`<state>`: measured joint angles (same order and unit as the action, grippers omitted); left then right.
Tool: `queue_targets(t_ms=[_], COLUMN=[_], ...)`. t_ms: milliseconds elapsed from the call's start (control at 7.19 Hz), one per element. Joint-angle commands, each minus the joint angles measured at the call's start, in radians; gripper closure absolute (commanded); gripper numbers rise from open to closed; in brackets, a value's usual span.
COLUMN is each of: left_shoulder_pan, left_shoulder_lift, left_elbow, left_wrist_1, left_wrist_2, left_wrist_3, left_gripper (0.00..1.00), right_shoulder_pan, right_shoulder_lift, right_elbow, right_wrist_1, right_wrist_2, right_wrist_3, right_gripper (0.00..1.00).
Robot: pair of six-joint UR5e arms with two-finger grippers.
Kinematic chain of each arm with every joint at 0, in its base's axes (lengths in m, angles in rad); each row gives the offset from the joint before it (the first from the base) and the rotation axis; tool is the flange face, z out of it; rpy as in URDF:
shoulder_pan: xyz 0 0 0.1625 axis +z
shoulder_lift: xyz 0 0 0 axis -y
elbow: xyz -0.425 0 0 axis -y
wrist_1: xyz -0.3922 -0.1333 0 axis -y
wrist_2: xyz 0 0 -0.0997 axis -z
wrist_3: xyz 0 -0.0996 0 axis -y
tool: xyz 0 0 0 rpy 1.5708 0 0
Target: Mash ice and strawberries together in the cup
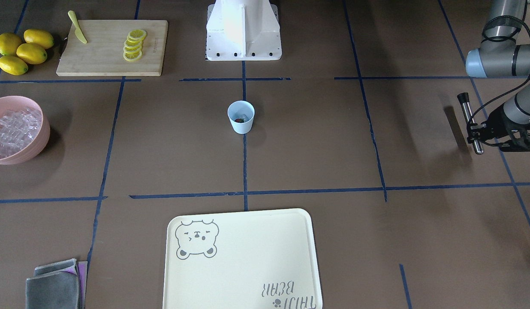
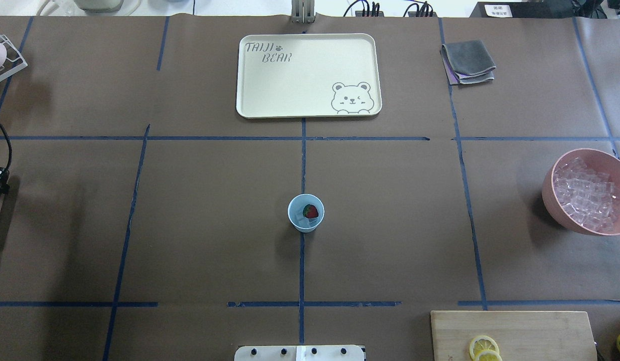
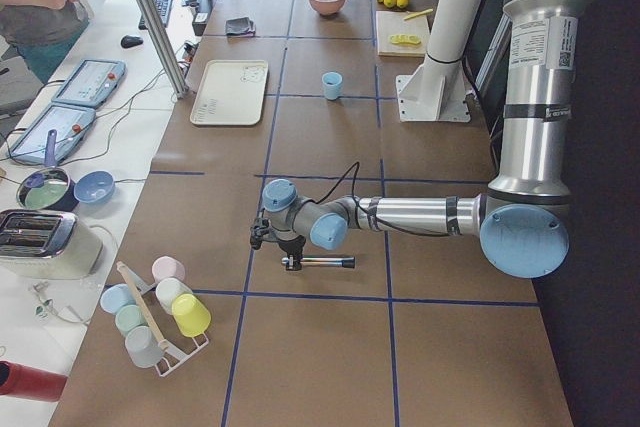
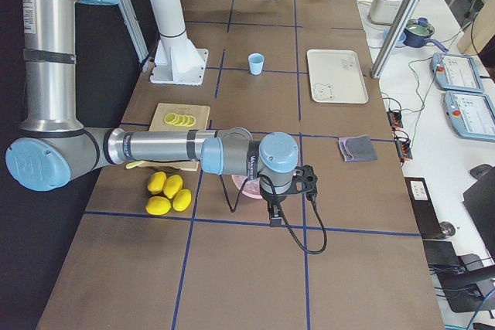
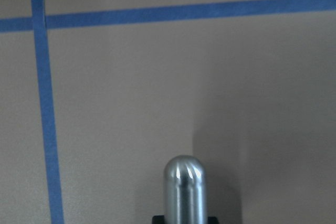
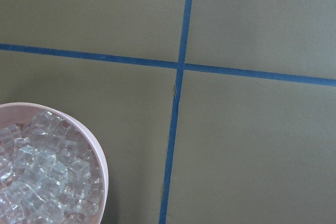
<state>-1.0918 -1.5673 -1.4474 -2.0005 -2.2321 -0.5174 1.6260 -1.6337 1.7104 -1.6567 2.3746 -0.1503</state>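
Note:
The light blue cup (image 1: 241,116) (image 2: 306,212) stands upright at the table's middle. Inside it lie one red strawberry (image 2: 310,211) and a clear ice cube (image 2: 305,219). More ice (image 2: 588,195) (image 6: 42,182) fills the pink bowl (image 1: 31,148). Far off at the table's left end, my left gripper (image 1: 477,128) (image 3: 290,247) is shut on a metal muddler (image 1: 470,122) (image 5: 185,187), held level above the table. My right gripper (image 4: 274,214) hovers beside the pink bowl; it shows only in the exterior right view, so whether it is open or shut I cannot tell.
A cream bear tray (image 2: 308,75) lies across the table from the robot. Grey cloths (image 2: 468,61) sit beside it. A cutting board (image 1: 112,47) carries lemon slices and a yellow knife, with lemons (image 1: 22,50) alongside. A rack of cups (image 3: 160,312) stands near my left gripper.

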Motion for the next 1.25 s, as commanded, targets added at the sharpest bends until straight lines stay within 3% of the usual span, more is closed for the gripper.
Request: queue_targets(t_ms=[0, 139, 556, 834, 1112], left_shoulder_pan=[-0.002, -0.005, -0.075, -0.187, -0.338], left_shoulder_lift=[-0.003, -0.010, -0.014, -0.014, -0.014], left_elbow=[0.008, 0.007, -0.011, -0.019, -0.080], left_wrist_1=[-0.004, -0.033, -0.032, 0.020, 0.171], left_wrist_2=[-0.003, -0.003, -0.018, -0.099, -0.103], left_wrist_3=[0.000, 0.000, 0.023, 0.217, 0.482], left_gripper=[0.78, 0.01, 0.00, 0.00, 0.00], right_shoulder_pan=[0.000, 0.000, 0.002, 0.000, 0.000], right_shoulder_lift=[0.000, 0.001, 0.002, 0.002, 0.002], right_elbow=[0.002, 0.002, 0.008, 0.008, 0.008], right_wrist_1=[0.000, 0.000, 0.000, 0.000, 0.000], right_wrist_2=[0.000, 0.003, 0.008, 0.008, 0.000], right_wrist_3=[0.000, 0.000, 0.002, 0.000, -0.002], right_gripper=[0.01, 0.01, 0.01, 0.01, 0.01])
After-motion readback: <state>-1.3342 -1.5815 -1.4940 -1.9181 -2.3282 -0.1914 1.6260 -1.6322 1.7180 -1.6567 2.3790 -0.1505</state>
